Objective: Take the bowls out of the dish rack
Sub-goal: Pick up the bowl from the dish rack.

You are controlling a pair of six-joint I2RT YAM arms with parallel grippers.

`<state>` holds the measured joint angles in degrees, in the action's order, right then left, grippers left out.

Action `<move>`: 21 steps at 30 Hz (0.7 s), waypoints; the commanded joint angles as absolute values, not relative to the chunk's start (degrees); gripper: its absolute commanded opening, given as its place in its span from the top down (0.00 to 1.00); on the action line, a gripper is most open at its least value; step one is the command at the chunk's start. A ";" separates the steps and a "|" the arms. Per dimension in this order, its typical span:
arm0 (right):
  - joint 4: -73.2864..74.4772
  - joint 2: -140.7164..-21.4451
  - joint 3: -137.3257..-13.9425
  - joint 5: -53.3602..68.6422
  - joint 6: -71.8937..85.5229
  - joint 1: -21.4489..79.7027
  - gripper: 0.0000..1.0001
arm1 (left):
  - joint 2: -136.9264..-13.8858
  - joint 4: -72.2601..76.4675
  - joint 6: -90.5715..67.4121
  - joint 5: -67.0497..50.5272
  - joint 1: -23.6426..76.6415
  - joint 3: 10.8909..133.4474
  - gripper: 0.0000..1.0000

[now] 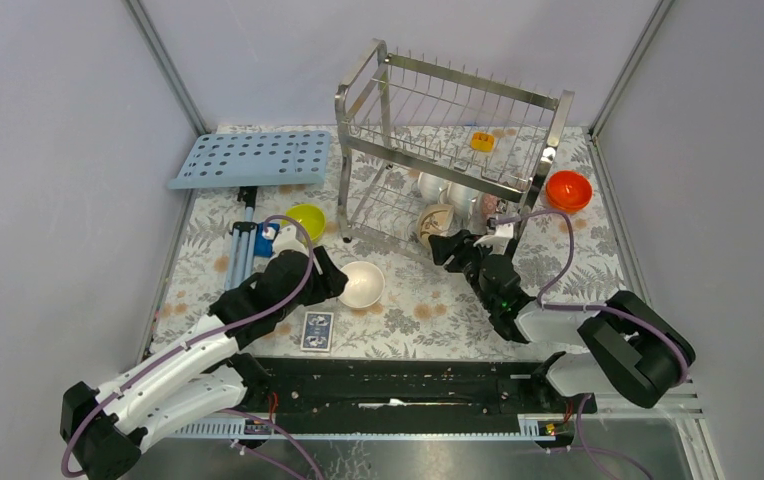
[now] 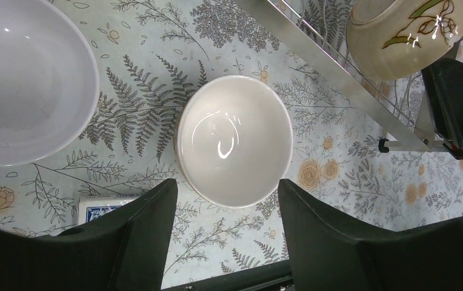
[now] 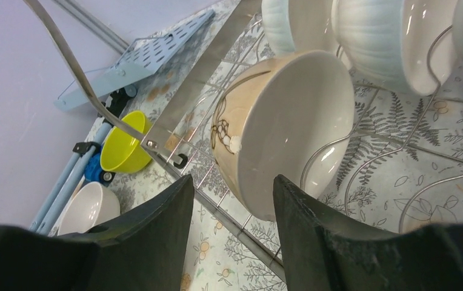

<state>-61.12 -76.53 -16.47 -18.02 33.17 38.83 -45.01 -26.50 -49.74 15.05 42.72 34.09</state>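
right tool, spread, at beige bowl in dish rack

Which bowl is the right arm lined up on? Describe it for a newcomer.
Find the steel dish rack at the back and look at its lower tier, front edge. There a beige bowl stands on edge before the right fingers; unlike the white bowls behind it, it carries a leaf drawing.

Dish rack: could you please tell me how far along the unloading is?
Done: a white bowl, yellow-green bowl and orange-red bowl sit on the table. In hand: the right gripper is open at the beige bowl in the dish rack. Remaining: white bowls behind it.
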 commanded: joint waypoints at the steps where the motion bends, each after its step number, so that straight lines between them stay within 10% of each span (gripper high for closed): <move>1: -66.89 -79.00 -16.77 -11.48 33.10 37.45 0.44 | -45.31 -25.40 -49.30 16.54 42.48 34.01 0.34; 21: -85.54 -92.12 -15.98 -1.88 36.83 34.13 0.62 | -48.29 -24.44 -48.35 17.34 42.53 33.55 0.34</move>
